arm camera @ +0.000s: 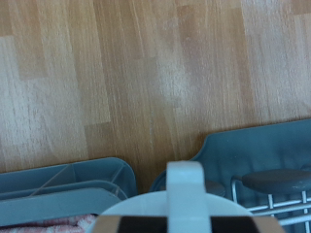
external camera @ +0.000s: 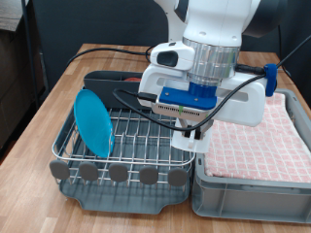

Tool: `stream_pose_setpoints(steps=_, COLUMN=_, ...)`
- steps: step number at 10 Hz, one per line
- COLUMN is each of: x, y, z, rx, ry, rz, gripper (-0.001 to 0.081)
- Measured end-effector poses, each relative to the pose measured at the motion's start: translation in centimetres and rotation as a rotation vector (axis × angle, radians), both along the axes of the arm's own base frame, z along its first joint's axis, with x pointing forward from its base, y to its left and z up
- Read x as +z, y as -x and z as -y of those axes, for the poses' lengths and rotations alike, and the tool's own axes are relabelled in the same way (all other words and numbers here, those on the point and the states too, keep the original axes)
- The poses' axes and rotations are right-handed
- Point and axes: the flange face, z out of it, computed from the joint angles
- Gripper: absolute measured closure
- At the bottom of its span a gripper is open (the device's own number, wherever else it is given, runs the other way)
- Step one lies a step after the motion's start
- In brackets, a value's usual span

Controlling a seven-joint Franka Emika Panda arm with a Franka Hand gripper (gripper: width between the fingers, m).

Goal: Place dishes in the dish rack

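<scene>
My gripper (external camera: 188, 136) hangs over the edge of the dish rack (external camera: 136, 146) nearest the bin. It is shut on the small white cup (external camera: 185, 142). In the wrist view the cup's handle fills the space between my dark fingertips, with the body beyond them. The light-blue plate (external camera: 94, 120) stands upright in the wire grid on the exterior view's left. A reddish-brown piece, seemingly the wooden spoon (external camera: 130, 80), lies in the dark trough at the rack's far edge. A brownish oval (arm camera: 277, 180) in the tray may be its bowl.
A grey bin (external camera: 255, 184) lined with a pink checkered cloth (external camera: 258, 141) sits right beside the rack on the exterior view's right; its corner also shows in the wrist view (arm camera: 68, 184). Bare wooden table (external camera: 58, 92) surrounds both. Black cables hang off the arm over the rack.
</scene>
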Motion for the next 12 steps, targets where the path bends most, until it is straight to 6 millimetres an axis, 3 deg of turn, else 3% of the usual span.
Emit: stream_pose_setpoints(steps=12, x=-5.5, y=-1.4, z=3.1, rx=0.016, ry=-0.071, rz=-0.022, gripper=0.0734)
